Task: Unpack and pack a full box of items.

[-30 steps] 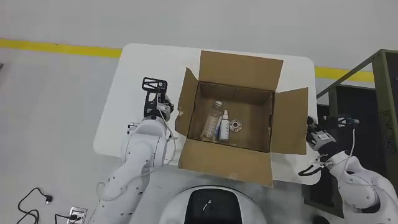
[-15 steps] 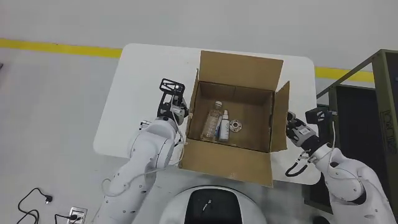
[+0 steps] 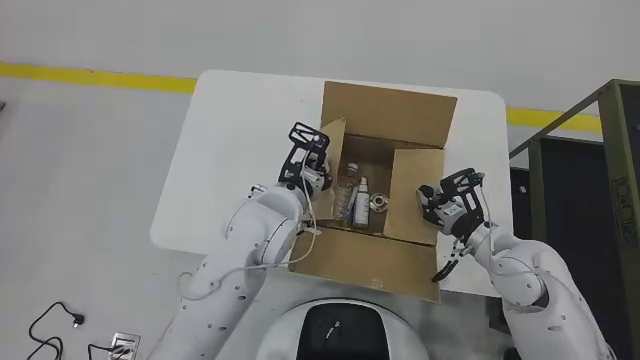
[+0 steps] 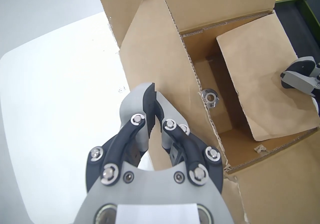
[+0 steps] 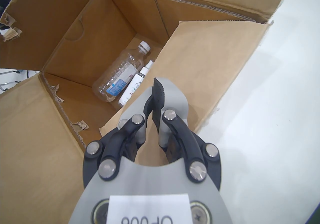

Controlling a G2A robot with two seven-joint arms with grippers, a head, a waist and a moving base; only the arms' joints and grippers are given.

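The cardboard box (image 3: 390,112) sits on the white desk (image 3: 225,160). Its far flap is laid back and its near flap is spread outward toward the robot.

On the box's floor a clear plastic bottle (image 5: 119,77) lies on its side near the left wall, its white cap toward the far wall. A slim white tube (image 5: 132,86) lies along the bottle on the side away from that wall, close enough that contact cannot be ruled out. A small metal flange ring (image 4: 210,97) rests flat just beyond the tube, toward the box's right wall.

The box's left flap (image 4: 155,42) stands raised and tips inward over the opening. The left gripper (image 4: 153,93) is at the outer face of this flap. Its fingers are together, with only a thin slit between the dark pads, and lie against the cardboard rather than clamping it.

The box's right flap (image 5: 207,60) leans much further in and covers part of the opening. The right gripper (image 5: 155,91) is at its outer face, fingers likewise together.

Bare desk extends from the box's left side. On the floor beyond the box's far side runs a yellow line (image 3: 100,77). A green metal frame (image 3: 600,110) stands off the box's right side, past the desk edge.
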